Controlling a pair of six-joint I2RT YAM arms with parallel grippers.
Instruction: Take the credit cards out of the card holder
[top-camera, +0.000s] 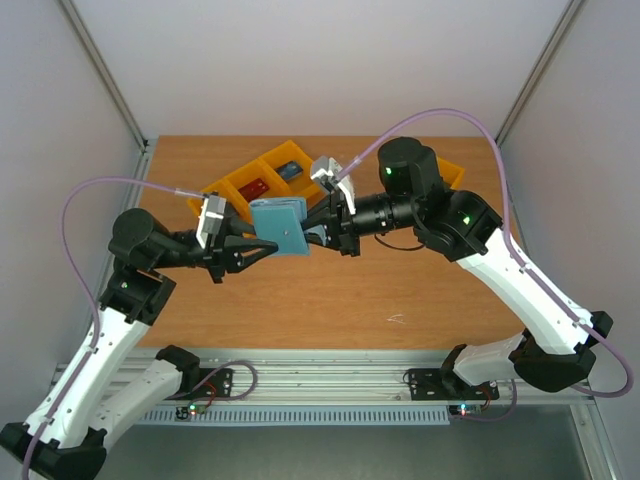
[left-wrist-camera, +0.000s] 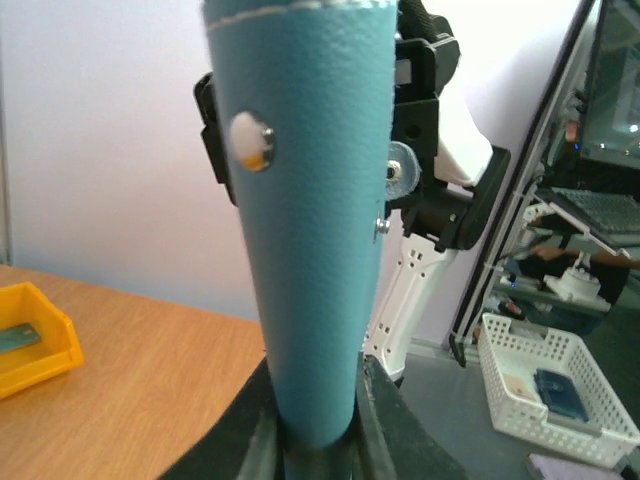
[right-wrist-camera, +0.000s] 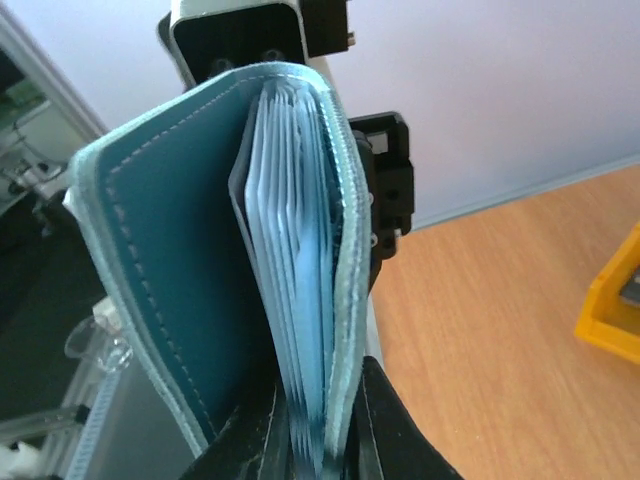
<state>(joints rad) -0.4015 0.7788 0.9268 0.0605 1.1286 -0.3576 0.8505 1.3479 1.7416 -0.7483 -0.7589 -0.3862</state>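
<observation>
Card holder (top-camera: 279, 226) hangs between 2 inward-reaching arms, left tool (top-camera: 264, 246) and right tool (top-camera: 314, 232) both clenched on it.

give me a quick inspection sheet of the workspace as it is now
surface: wooden table, small light mark near the front
job's things: card holder held up off the table between both hands, partly open, pockets showing; red card and blue card lie in the orange bins
clutter: nothing seen
hands: left hand shut on the card holder at one edge; right hand shut on its pocket side
cables: purple cables, one looping over each arm, clear of the bins
surroundings: white walls, metal frame post, white basket beyond the table
</observation>
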